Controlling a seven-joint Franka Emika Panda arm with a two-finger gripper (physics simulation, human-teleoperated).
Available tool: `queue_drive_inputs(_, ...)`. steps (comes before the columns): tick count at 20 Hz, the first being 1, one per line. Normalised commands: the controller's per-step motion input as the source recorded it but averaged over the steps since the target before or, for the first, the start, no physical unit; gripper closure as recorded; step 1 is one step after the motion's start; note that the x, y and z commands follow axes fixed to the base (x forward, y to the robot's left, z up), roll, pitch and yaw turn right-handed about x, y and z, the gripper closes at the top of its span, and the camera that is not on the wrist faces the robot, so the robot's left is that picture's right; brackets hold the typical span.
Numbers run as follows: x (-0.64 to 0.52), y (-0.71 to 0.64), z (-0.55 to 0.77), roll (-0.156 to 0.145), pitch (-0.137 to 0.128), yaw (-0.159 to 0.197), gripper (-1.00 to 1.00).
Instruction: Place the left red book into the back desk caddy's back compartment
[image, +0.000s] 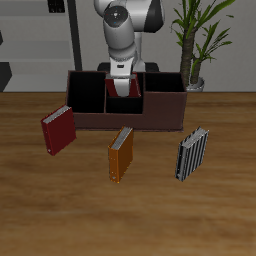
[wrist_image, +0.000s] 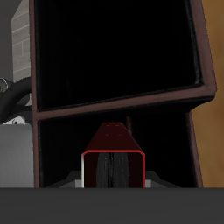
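- Exterior view: the white arm's two-finger gripper (image: 122, 84) points straight down over the middle section of the long, low, dark reddish-brown back desk caddy (image: 160, 112), which stands toward the table's rear.
- The thin bright-red hardcover book (image: 124, 94) stands upright under the gripper, its lower part inside the caddy's divided middle. Which middle cell it occupies cannot be told from this view.
- On the wooden table (image: 220, 215), nearer the front edge than the caddy, three further books stand apart from one another: a darker maroon-red book (image: 58, 130), an orange book (image: 121, 154), and a black-and-white striped book (image: 192, 153).
- A potted green plant (image: 195, 45) stands behind the caddy.
- Wrist view: the bright-red book (wrist_image: 114, 150) appears edge-on, its red cover framing the grey page block, centred between the fingers and inside a black-lined cell, the back compartment (wrist_image: 61, 149).
- A dividing wall (wrist_image: 122, 103) separates this cell from a second, dark cell beyond it.
- The fingers grasp the book on both covers.
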Motion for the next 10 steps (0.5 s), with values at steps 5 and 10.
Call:
queue_drive_inputs(5,0.01,0.07,-0.21,0.004,0.057,-0.009,1.00)
queue_drive_inputs(10,-0.07,0.10,-0.18,0.012,0.058,-0.022,-1.00)
